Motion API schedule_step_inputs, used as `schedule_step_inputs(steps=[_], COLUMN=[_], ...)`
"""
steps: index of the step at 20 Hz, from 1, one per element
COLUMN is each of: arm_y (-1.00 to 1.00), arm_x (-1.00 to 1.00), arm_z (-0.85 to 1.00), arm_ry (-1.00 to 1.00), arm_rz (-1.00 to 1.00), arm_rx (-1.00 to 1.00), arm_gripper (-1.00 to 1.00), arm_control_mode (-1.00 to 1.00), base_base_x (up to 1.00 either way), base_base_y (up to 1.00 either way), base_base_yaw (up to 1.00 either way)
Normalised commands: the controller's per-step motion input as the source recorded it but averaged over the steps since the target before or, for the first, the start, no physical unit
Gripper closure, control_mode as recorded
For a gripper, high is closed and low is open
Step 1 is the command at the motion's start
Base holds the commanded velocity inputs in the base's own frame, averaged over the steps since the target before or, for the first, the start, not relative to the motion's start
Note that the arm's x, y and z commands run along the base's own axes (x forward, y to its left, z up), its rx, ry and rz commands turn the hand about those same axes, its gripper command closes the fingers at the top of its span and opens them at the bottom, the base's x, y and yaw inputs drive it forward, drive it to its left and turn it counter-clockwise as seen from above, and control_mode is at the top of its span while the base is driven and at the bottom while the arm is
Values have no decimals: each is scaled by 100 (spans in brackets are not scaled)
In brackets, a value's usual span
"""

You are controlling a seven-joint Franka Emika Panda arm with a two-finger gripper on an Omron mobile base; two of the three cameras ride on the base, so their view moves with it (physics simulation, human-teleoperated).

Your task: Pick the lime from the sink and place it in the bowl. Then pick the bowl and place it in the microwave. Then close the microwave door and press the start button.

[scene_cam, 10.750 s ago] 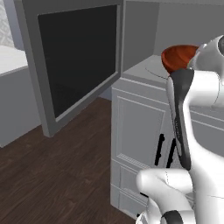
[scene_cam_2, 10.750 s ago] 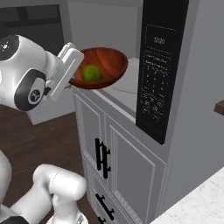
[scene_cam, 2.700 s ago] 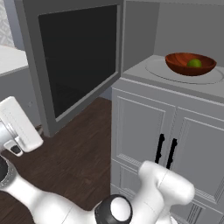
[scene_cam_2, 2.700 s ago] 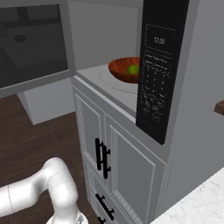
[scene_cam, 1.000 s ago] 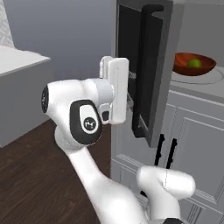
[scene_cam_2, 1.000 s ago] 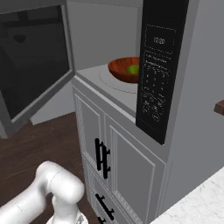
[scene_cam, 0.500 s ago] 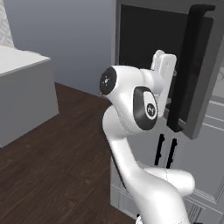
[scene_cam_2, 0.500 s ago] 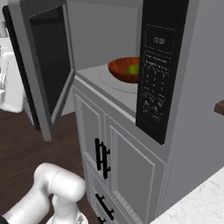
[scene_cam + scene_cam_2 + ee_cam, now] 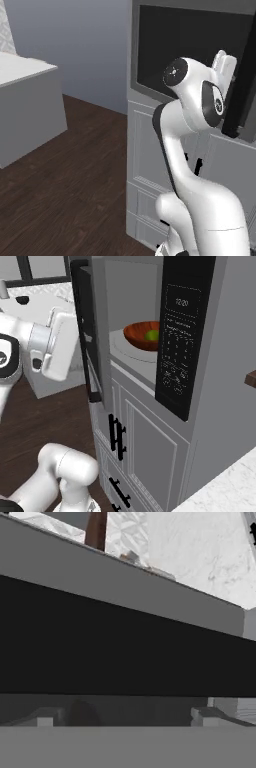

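Step in hand: closing the microwave door (image 9: pixel 90 336). Lime (image 9: pixel 152 335) sits in the bowl (image 9: pixel 142 336), bowl on the glass plate (image 9: pixel 125 351) inside the microwave (image 9: pixel 150 331), toward its back. Gripper (image 9: pixel 125 718) is spread wide, grasping nothing, pressed up close to the door's dark glass. Door is partly swung, not latched. Next, I'd say: push it fully home against the frame, then back off and reach for the start button on the keypad (image 9: pixel 175 356) at the microwave's right edge.

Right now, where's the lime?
In the right base view the lime sits in the bowl on the turntable inside the microwave, left of the keypad panel and behind the partly swung microwave door.
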Motion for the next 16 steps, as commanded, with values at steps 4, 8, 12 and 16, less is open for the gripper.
schedule_step_inputs(steps=[4, 8, 12, 16], arm_y=[-66, -38, -37, -42], arm_x=[37, 50, 56, 58], arm_z=[0, 0, -5, -12], arm_ry=[0, 0, 0, -1], arm_rz=[0, 0, 0, 0], arm_rx=[6, 5, 5, 5], arm_gripper=[-100, -100, -100, -100], arm_control_mode=[-100, -100, -100, -100], base_base_x=[0, 0, 0, 0], base_base_y=[0, 0, 0, 0], base_base_yaw=[0, 0, 0, 0])
